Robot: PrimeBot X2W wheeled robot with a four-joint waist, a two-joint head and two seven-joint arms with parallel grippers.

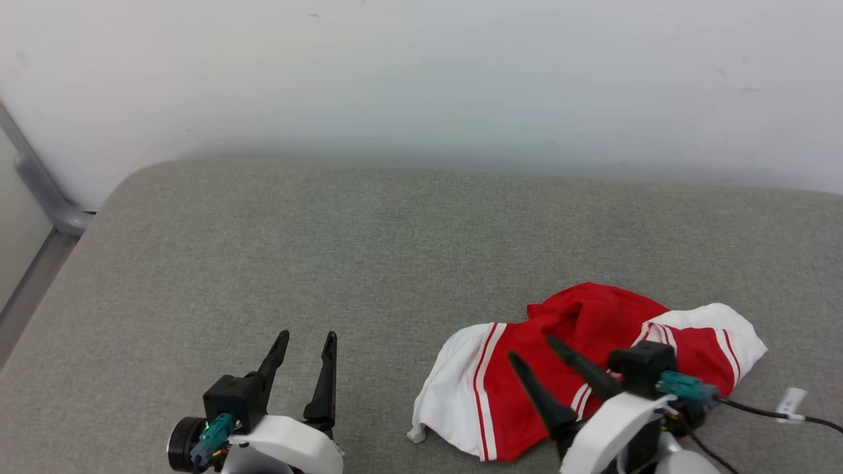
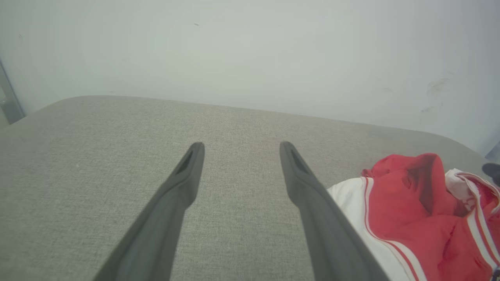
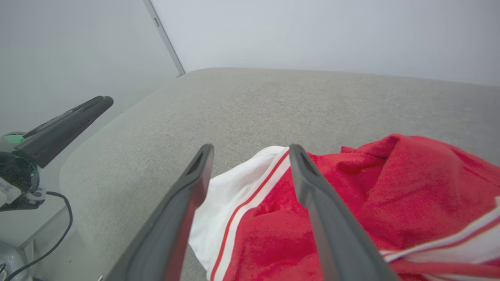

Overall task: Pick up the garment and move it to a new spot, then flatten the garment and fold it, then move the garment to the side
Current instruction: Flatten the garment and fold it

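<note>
The garment (image 1: 566, 342), red with white sleeves and red-and-white striped trim, lies crumpled on the grey cushion (image 1: 329, 250) at the near right; it also shows as a rumpled heap (image 2: 414, 210) and close up (image 3: 371, 203). My right gripper (image 1: 530, 349) hovers open just over its near part, fingers apart with nothing between them (image 3: 250, 150). My left gripper (image 1: 307, 339) stands open over bare cushion to the garment's left, well apart from it (image 2: 238, 146). The lettering and number are hidden in the folds.
A pale wall (image 1: 421, 79) rises behind the cushion. A grey metal rail (image 1: 39, 184) runs along the cushion's left edge. A black cable with a white tag (image 1: 790, 401) trails from my right wrist at the near right. Bare cushion stretches across the middle and left.
</note>
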